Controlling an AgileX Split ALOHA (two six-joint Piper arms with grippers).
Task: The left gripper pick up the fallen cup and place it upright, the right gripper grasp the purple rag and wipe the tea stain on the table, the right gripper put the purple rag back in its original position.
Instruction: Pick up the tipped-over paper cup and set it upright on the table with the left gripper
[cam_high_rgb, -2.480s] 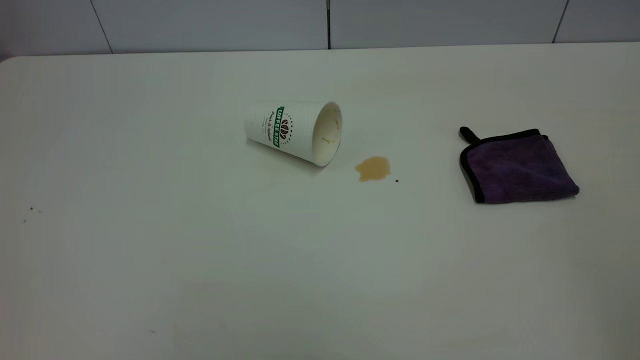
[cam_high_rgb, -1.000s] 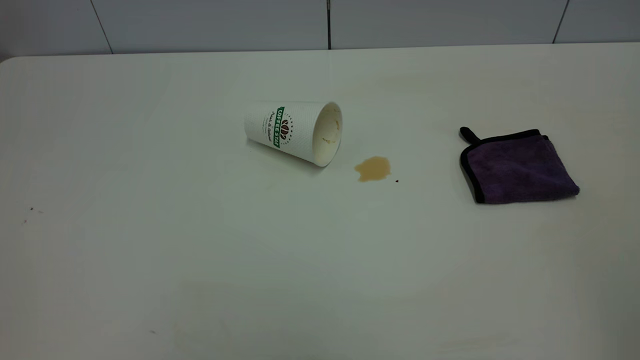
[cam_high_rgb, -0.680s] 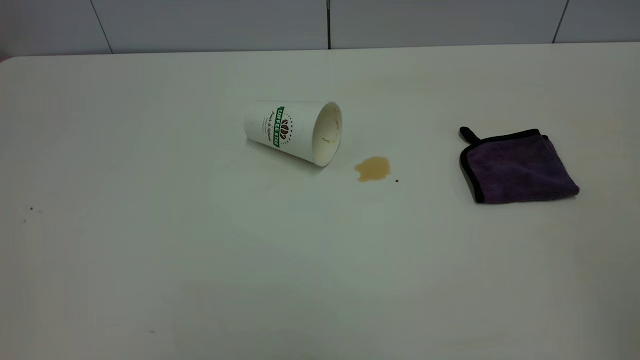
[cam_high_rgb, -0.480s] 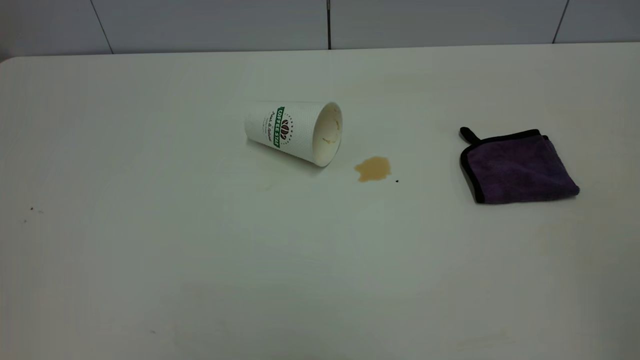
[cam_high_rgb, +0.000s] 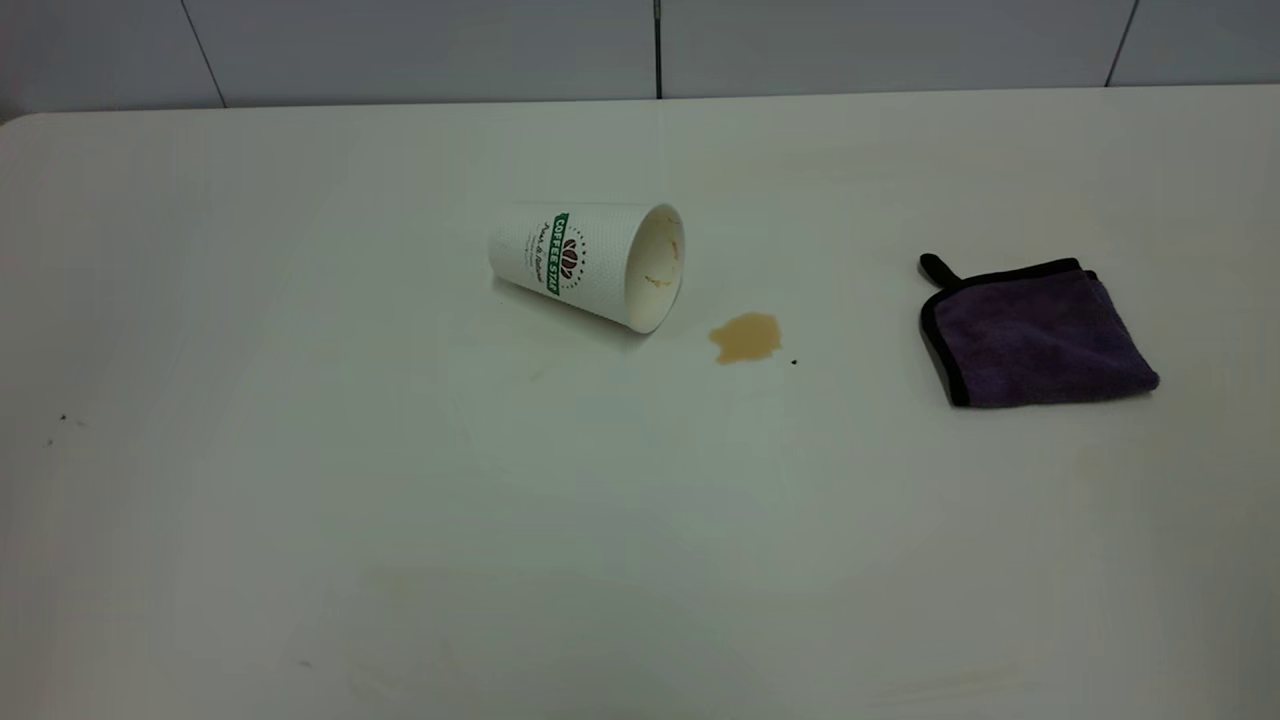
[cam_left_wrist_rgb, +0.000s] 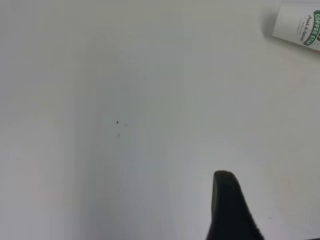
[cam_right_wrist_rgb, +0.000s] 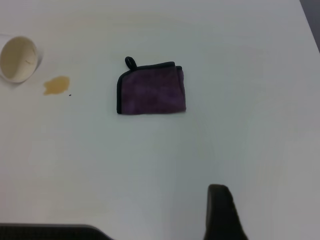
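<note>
Presently catalogued, one table (cam_high_rgb: 300, 520), white, bearing three items and no arm within the exterior view.

Item 1: the cup (cam_high_rgb: 585, 262), lying on its side near the table's middle. Its long axis ran roughly left to right in the exterior view, closed base toward the left arm's side, open mouth toward the right arm's side and tipped a little toward the camera. Brown-marked inside visible.

Item 2: the tea stain (cam_high_rgb: 745, 338), a small light-brown blotch just beside the cup's mouth, apart from the rim, with a tiny black speck (cam_high_rgb: 794, 362) close by.

Item 3: the purple rag (cam_high_rgb: 1035, 335), folded flat, black-edged with a loop, well apart from the stain on the right arm's side.

Item 4: the left gripper (cam_left_wrist_rgb: 227, 207), shown only as one dark finger in its wrist view; whether parted or closed could not be told. It stood well apart from the cup (cam_left_wrist_rgb: 299, 24), whose base end faced it.

Item 5: the right gripper (cam_right_wrist_rgb: 222, 212), likewise a single dark finger, jaws parted, hovering well off the rag (cam_right_wrist_rgb: 151, 88).

Judgement: no step was yet done; the left arm sat nearer the cup and would meet its base end first, so a grasp across the barrel seemed called for.
</note>
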